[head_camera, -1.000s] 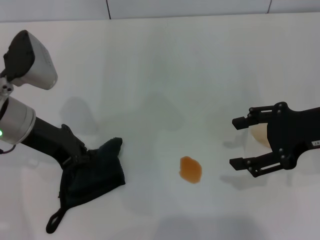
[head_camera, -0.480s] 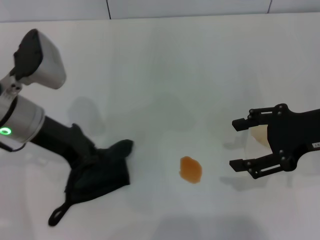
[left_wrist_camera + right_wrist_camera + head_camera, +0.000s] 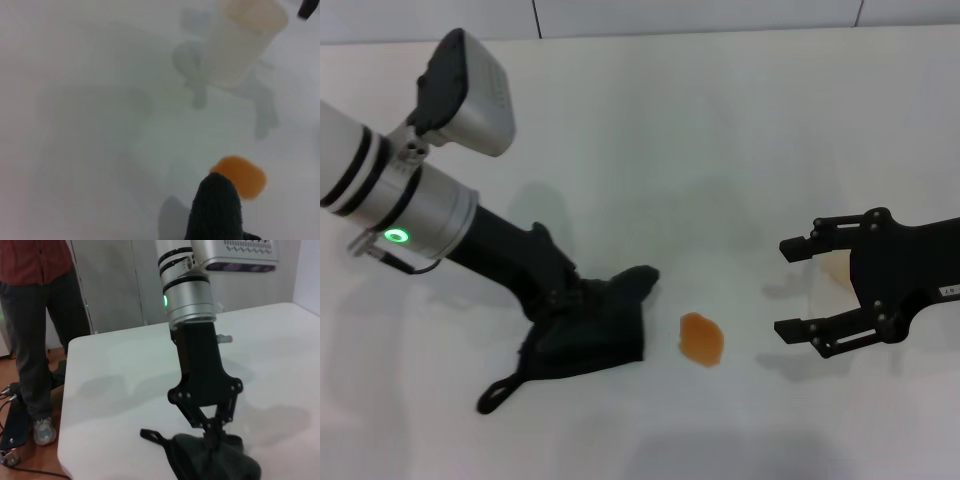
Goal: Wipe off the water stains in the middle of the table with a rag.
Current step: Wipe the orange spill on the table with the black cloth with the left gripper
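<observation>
The rag (image 3: 592, 337), a black cloth with a loop (image 3: 494, 394), hangs from my left gripper just over the white table (image 3: 650, 150). My left gripper (image 3: 563, 298) is shut on the rag's upper part. The orange-brown stain (image 3: 701, 338) lies just right of the rag, with a small gap between them. In the left wrist view a rag tip (image 3: 215, 207) sits close to the stain (image 3: 240, 176). The right wrist view shows the left gripper (image 3: 214, 429) pinching the rag (image 3: 215, 462). My right gripper (image 3: 783, 287) is open, to the right of the stain.
A white paper cup (image 3: 835, 270) stands between the right gripper's fingers; it also shows in the left wrist view (image 3: 245, 40). A grey seam (image 3: 620, 36) runs along the table's far edge. A person (image 3: 35, 315) stands beyond the table's left end.
My left arm has carried the rag to the right over the table, from the left part to just beside the stain. The right gripper has stayed in place.
</observation>
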Robot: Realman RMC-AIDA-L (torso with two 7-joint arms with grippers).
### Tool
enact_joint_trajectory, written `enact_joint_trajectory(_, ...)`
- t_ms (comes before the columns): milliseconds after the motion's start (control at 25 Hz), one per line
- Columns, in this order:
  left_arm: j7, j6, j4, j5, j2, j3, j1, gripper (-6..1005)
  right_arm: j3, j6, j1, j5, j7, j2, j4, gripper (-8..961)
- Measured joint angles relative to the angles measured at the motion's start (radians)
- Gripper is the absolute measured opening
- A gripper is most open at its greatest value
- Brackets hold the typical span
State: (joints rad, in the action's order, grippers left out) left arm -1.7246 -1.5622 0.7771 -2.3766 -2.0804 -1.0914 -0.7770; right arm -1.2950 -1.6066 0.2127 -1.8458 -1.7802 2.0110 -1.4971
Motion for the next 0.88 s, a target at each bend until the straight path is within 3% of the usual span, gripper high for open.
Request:
enact_joint_trajectory(320, 0.051, 0.052, -0.072, 0.112, 0.000, -0.068, -0.045, 49, -0.009, 0.001, -0.002, 0.002, 0.001, 0.000, 0.000, 837)
enact_joint_trajectory(880, 0.057, 0.179, -0.158, 0.338, -0.007, -0.383, -0.054, 47, -0.014, 0.002, -0.004, 0.005, 0.012, 0.000, -0.002, 837)
